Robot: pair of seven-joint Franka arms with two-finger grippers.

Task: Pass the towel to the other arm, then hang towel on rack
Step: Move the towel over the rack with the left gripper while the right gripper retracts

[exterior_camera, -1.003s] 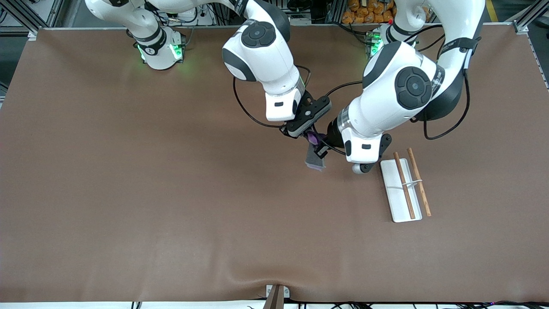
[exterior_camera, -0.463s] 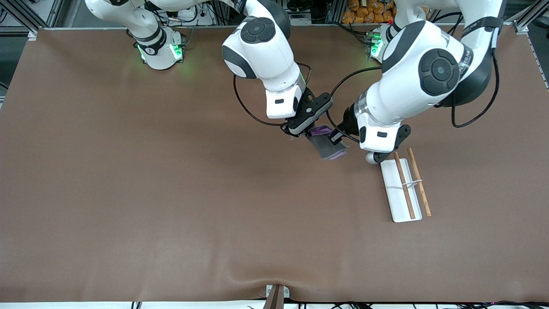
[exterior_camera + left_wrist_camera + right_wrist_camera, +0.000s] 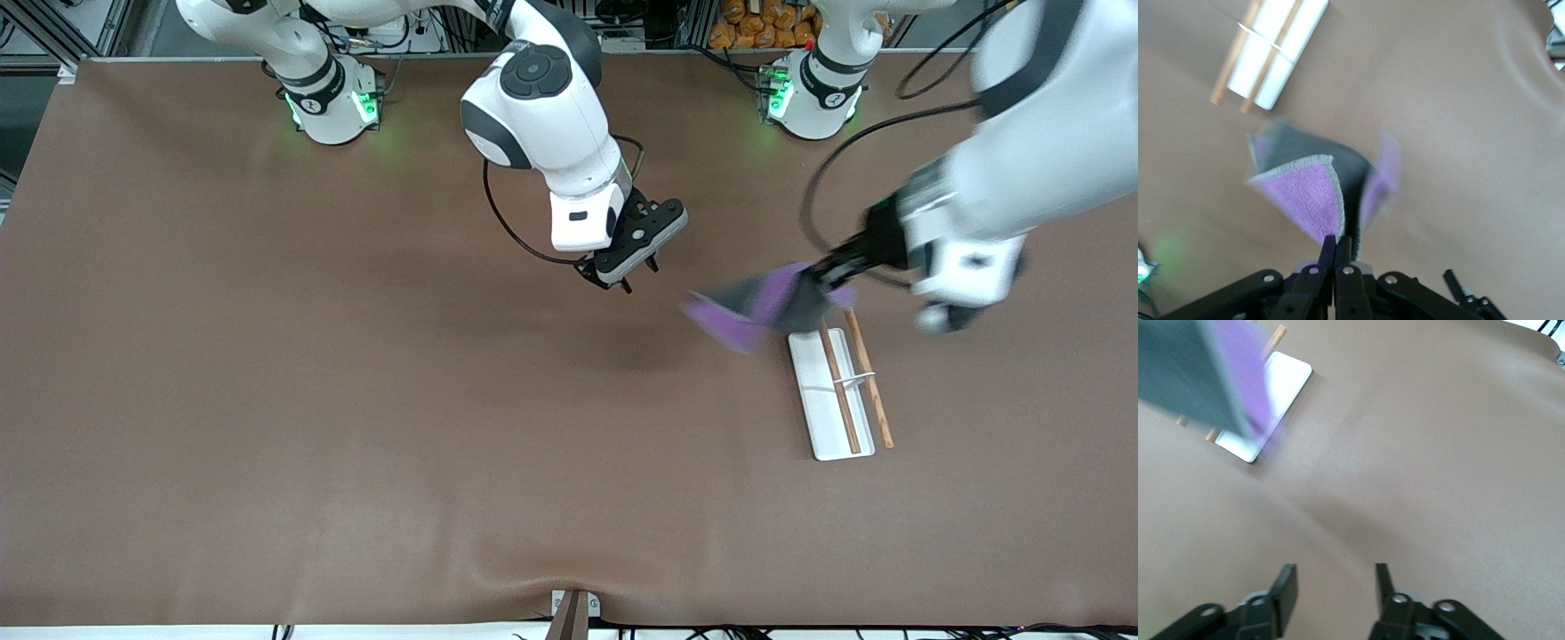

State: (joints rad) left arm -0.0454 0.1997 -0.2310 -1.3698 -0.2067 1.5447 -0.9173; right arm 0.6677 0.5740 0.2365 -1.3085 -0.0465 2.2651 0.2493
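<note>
Brown matting covers the table (image 3: 356, 400) from end to end, with both arm bases standing along its edge farthest from the front camera.

Pinched tight between the fingers of the left gripper (image 3: 1336, 252) is one corner of the towel (image 3: 765, 302); the two black fingertips press together with the cloth rising from between them. From that grip the towel fans out in the air, its purple side and pale stitched edge facing the left wrist camera, its dark grey side folded beneath. It is smeared by motion, so the exact lie of its loose corners is hard to judge. Seen from the front camera, the left gripper (image 3: 840, 265) and the towel hang over the matting at the rack's end farthest from that camera, with the cloth's grey part apparently overlapping the tips of the rods.

The rack (image 3: 836, 391) lies flat on the table toward the left arm's end: a narrow white tray with two thin brown rods along it, joined by a small white crosspiece.

The right gripper (image 3: 636, 267) hovers over bare matting near the table's middle, well apart from the towel, its fingers (image 3: 1286, 587) spread wide with nothing between them.
</note>
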